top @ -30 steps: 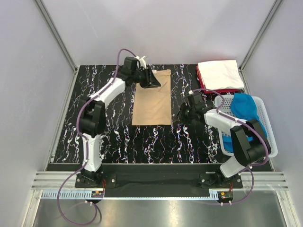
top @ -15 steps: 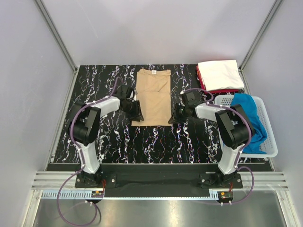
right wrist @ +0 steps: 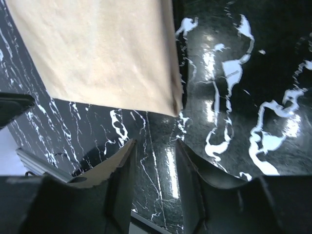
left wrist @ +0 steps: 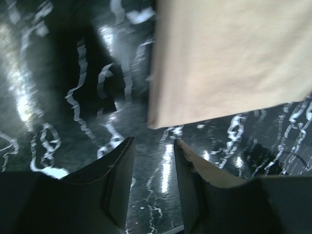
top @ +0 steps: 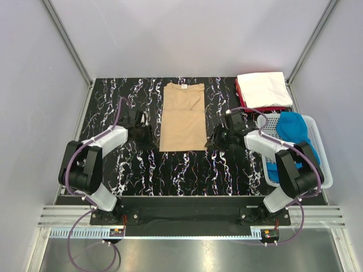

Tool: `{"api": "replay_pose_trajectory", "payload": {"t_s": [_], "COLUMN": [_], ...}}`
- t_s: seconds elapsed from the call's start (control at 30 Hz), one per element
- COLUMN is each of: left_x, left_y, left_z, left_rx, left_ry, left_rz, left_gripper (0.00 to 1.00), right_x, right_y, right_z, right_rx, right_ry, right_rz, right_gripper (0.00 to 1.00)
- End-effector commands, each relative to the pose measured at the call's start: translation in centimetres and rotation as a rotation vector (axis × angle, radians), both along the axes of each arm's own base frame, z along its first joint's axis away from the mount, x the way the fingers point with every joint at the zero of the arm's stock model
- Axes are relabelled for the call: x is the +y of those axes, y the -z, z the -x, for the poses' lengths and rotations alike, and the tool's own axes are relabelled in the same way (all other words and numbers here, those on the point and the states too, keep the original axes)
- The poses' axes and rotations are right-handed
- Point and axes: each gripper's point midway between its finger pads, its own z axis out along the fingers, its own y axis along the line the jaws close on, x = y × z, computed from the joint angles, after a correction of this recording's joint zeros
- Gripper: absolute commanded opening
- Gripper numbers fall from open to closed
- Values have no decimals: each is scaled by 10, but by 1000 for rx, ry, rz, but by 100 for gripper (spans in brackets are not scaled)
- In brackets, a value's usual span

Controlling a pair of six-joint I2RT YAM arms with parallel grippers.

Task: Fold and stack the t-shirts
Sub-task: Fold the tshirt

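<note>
Tan t-shirt [top: 182,116]: lay flat in the middle of the black marbled table [top: 113,96] as a long narrow strip, collar at the far end and hem towards the arms. The sides looked tucked in already, so I judged that a crosswise fold was what remained.
Left gripper [left wrist: 153,142]: jaws partly apart with nothing between them. It sat low over the table just beside the strip's near left corner, clear of the cloth. The wrist view put that corner right ahead of the jaws, a fair place to nip it from.
Right gripper [right wrist: 155,143]: likewise partly apart and empty, mirrored just beside the near right corner, not touching it.
Reason for the pairing: taking both hem corners together would probably let the hem travel towards the collar evenly, without skewing.
White t-shirt [top: 261,89]: folded, resting on the red t-shirt [top: 245,106] in the far right corner. This seemed to be the stack that the tan one should join.
Blue t-shirt [top: 292,129]: crumpled in the white mesh basket [top: 322,170] at the right edge, apparently waiting its turn.
Risk: the thin layered cloth lay flat on a hard surface, so a pinch might catch only the top layer.
</note>
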Motion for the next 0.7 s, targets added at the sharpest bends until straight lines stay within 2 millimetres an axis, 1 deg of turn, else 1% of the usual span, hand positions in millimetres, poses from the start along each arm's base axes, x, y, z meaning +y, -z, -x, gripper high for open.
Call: {"api": "replay_pose_trajectory", "payload": {"t_s": [0.0,0.03,0.07,0.13,0.17,0.3,0.4,0.47,0.53,0.57,0.67], "left_x": [0,-4,-6,-9,-10,-13,-8,-5,-8,-9,-8], "left_y": [1,0,6,14,19,29,34,39,37,37,36], "left_z": [4,1,8,8,12,16,17,19,18,18,14], "left_rx": [-12,-25,-6,5,21,38,38,43,42,43,33], "left_ry": [-25,-35,-35,-52,-53,-63,-80,-85,-85,-85,-89], "left_rz": [66,95,115,139,145,163,143,127,146,152,147], "left_gripper": [44,45,45,46,46,46,45,43,41,40,39], "right_x": [-6,-8,-8,-4,-1,1,-6,-6,-5,-5,-7], "right_y": [3,5,6,11,15,27,36,43,47,52,61], "right_z": [0,-3,-4,-9,-11,-9,-10,-10,-11,-10,-8], "right_rx": [8,3,4,12,26,52,46,46,46,54,69], "right_ry": [96,106,111,105,110,125,159,167,167,168,174], "right_rz": [8,18,18,5,-3,-16,6,8,3,11,17], "right_gripper": [46,47,47,48,48,48,48,47,46,46,41]}}
